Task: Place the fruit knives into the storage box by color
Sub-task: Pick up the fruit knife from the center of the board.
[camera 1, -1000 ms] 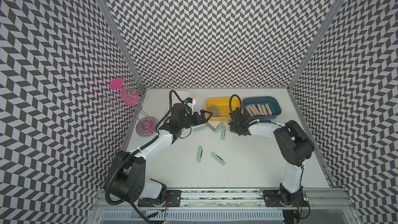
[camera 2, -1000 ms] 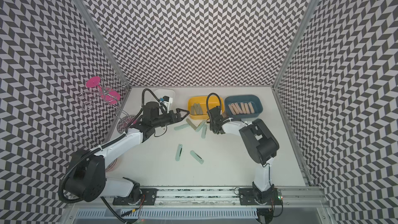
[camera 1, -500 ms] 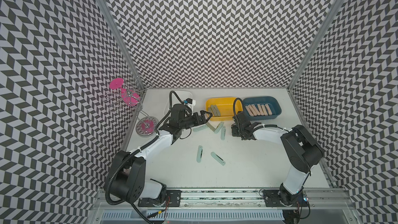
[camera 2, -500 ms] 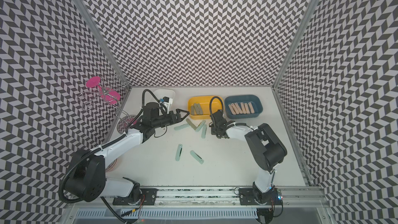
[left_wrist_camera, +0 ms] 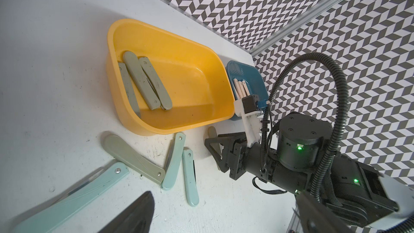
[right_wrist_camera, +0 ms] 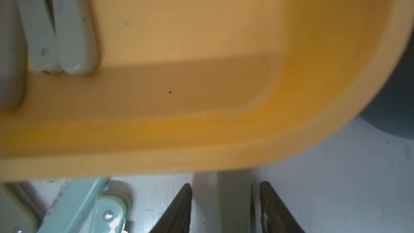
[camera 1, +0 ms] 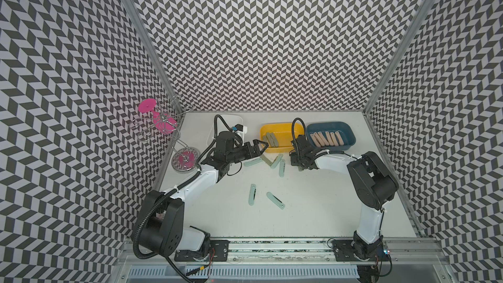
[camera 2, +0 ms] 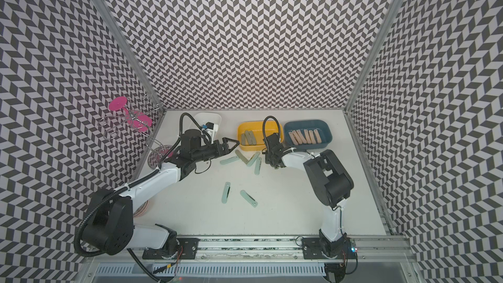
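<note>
Several fruit knives lie loose in front of the yellow box [camera 1: 281, 127]: mint ones [camera 1: 252, 162] [camera 1: 281, 167] [camera 1: 252, 194] [camera 1: 275, 200] and a grey-green one [camera 1: 265, 159]. Three grey-green knives [left_wrist_camera: 143, 81] lie inside the yellow box. Peach knives [camera 1: 326, 138] fill the blue box [camera 1: 351, 137]. My right gripper [right_wrist_camera: 226, 187] is low at the yellow box's front corner, open, its jaws astride a grey-green knife [right_wrist_camera: 233, 200] on the table with a gap on one side. My left gripper [camera 1: 261, 147] hovers open and empty over the loose knives.
A white box [camera 1: 231, 117] stands at the back, partly behind my left arm. A wire rack with pink glasses [camera 1: 160, 123] and a round pink stand [camera 1: 185, 159] sit at the left wall. Patterned walls close three sides.
My right arm shifted outward a little and came back near the yellow box's front corner. My left arm has hardly moved.
</note>
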Motion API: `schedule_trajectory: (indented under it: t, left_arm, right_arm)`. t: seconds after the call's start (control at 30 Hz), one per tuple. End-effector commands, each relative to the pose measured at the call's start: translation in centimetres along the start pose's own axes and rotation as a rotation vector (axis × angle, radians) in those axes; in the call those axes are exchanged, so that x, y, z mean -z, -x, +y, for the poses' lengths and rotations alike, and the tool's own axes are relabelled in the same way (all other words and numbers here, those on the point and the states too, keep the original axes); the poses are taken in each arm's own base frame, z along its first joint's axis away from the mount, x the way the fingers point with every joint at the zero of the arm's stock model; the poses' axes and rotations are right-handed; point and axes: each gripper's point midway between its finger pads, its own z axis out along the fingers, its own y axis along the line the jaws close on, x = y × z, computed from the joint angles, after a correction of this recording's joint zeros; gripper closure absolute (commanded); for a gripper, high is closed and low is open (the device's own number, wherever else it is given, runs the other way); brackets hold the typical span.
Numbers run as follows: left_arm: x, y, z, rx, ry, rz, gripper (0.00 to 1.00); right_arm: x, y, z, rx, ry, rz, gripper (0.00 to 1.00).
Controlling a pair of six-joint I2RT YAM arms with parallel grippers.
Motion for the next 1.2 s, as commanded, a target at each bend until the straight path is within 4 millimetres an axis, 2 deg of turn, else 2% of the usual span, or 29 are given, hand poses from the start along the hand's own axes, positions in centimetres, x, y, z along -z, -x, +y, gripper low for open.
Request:
schedule_trajectory:
  t: [0.0,0.2,0.3,0.43,0.87,1.17]
  left_arm:
    - [0.4,1.2,-0.8,-0.024,-0.018,-0.038,0.0]
    - [0.3,1.2,-0.8,-0.025,-0.018,-0.037,0.0]
    - [0.3,1.2,-0.8,-0.024,-0.019,-0.037,0.0]
    - [0.3,1.2,-0.8,-0.024,-0.018,-0.038,0.0]
    - [0.0,0.9,-0.2,-0.015,-0.002,-0.033,0.0]
    - [-0.6,1.2,0.0,-0.01,0.001,-0.033,0.0]
  right_arm:
    - [-1.8,-2.6,-1.4,0.033,-0.064,0.081,0.55]
    - [-1.9,-3.5,-1.8,0.049,-0.066,0.091,0.68]
    - [-1.6,-3.9,-1.8,0.05,-0.053,0.09,0.76]
    - [-0.7,-4.2,-1.8,0.04,-0.025,0.083,0.82]
    - [4.2,-2.9,-0.5,-0.026,0.115,0.01,0.83]
    - [8.1,0.3,1.1,-0.043,0.209,-0.071,0.83]
